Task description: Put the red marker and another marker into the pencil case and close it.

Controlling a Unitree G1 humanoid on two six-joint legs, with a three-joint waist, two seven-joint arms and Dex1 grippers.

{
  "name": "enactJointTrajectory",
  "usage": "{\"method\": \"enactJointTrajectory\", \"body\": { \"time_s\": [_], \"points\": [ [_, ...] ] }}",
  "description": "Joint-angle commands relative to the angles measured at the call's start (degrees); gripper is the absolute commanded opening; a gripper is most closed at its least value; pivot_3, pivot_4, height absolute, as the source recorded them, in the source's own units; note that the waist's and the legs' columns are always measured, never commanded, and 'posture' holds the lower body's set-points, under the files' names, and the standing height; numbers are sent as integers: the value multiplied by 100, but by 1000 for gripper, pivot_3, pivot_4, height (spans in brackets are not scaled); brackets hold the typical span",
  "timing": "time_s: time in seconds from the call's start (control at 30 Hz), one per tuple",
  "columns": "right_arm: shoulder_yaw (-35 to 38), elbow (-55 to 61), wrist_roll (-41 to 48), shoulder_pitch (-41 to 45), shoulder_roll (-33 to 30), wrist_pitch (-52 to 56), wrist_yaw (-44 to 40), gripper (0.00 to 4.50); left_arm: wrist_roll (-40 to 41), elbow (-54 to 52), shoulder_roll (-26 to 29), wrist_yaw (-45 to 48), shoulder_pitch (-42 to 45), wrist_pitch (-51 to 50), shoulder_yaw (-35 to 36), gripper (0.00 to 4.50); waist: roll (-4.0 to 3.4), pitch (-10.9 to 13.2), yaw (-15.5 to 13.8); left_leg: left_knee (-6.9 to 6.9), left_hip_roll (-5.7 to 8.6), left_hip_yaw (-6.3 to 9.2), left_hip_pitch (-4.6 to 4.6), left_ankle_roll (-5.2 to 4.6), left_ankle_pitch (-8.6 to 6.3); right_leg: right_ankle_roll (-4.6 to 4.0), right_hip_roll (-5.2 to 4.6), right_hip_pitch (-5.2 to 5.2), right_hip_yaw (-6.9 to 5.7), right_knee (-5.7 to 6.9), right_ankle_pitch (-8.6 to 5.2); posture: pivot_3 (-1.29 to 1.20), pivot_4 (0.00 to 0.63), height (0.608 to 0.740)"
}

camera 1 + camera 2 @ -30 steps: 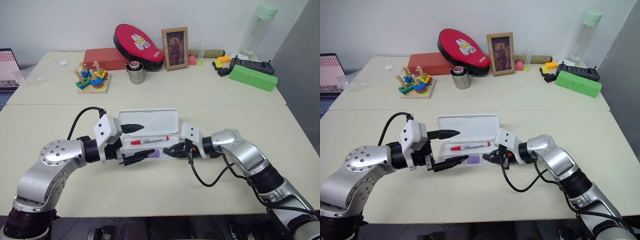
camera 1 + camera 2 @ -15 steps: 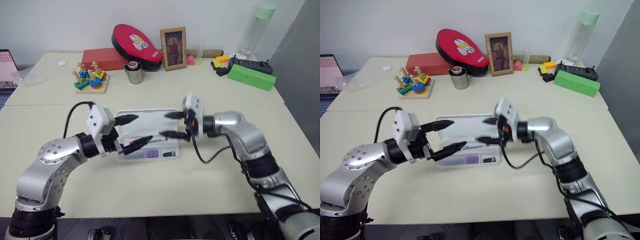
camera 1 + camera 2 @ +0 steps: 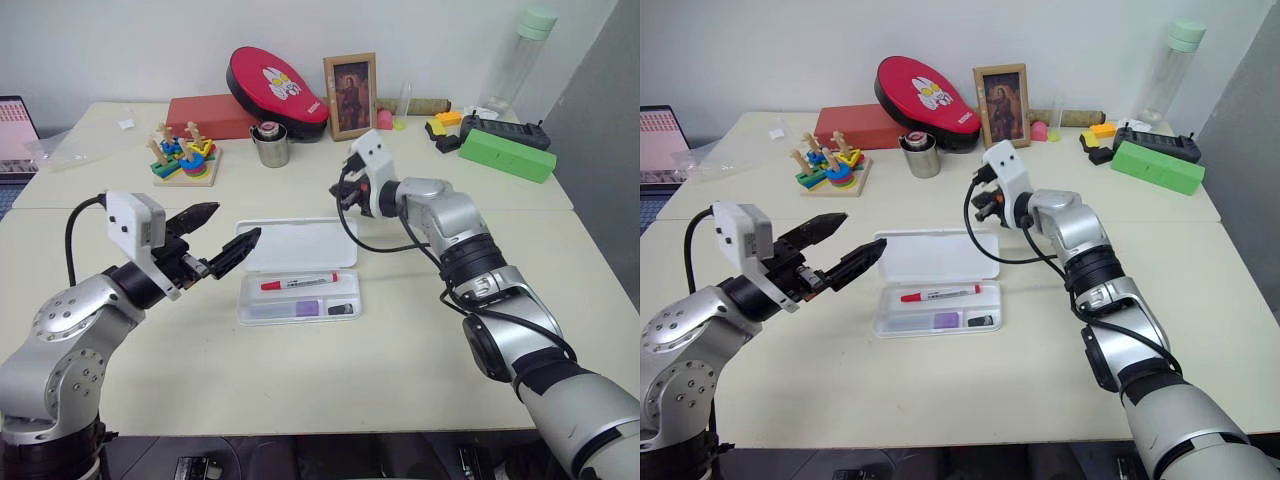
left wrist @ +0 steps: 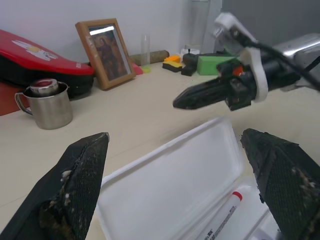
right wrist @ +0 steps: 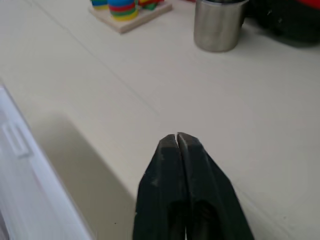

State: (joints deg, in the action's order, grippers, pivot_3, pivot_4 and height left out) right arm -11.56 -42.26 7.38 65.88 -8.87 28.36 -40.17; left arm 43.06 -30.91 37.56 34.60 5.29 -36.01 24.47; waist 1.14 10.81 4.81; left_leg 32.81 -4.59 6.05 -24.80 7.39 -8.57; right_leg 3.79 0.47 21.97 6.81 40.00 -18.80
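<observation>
The white pencil case [image 3: 343,291] lies open at the table's middle, its lid [image 3: 296,245] folded back flat. In its tray lie the red marker [image 3: 298,283], the short purple marker [image 3: 300,309] in front of it, and a tiny dark block [image 3: 341,309]. My left gripper [image 3: 232,222] hovers open just left of the lid, nothing between its fingers [image 4: 82,182]. My right gripper [image 3: 338,193] is shut and empty, held above the table just beyond the lid's far right corner; its closed fingertips [image 5: 177,137] point toward the steel cup.
At the back stand a steel cup [image 3: 270,145], a ring-stacking toy [image 3: 183,155], a red pouch [image 3: 277,88] on a red box [image 3: 210,115], a picture frame [image 3: 349,96], a green box [image 3: 505,153] and a tall bottle [image 3: 520,55]. A laptop [image 3: 12,135] sits far left.
My right gripper lifted out of the case's right end, swung back beyond the lid and shut. My left gripper drew away to the left and up, still open.
</observation>
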Motion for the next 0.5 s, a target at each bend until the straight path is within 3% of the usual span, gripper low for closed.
{"method": "enactJointTrajectory", "body": {
  "time_s": [0.03,0.5],
  "points": [
    [-220,318,-132,39,-46,-221,-612,28,354,-313,74,-43,-102,6,340,4500,0,0,0,0,0,1,0,0,0,0,0,0,0,0,0,0,150,740],
    [-1150,3024,-10,-1472,-803,-82,-2621,28,533,-691,845,740,-943,-141,233,4500,0,0,-1,0,-2,0,1,0,0,0,1,-2,-1,-1,-1,0,150,740]
  ]
}}
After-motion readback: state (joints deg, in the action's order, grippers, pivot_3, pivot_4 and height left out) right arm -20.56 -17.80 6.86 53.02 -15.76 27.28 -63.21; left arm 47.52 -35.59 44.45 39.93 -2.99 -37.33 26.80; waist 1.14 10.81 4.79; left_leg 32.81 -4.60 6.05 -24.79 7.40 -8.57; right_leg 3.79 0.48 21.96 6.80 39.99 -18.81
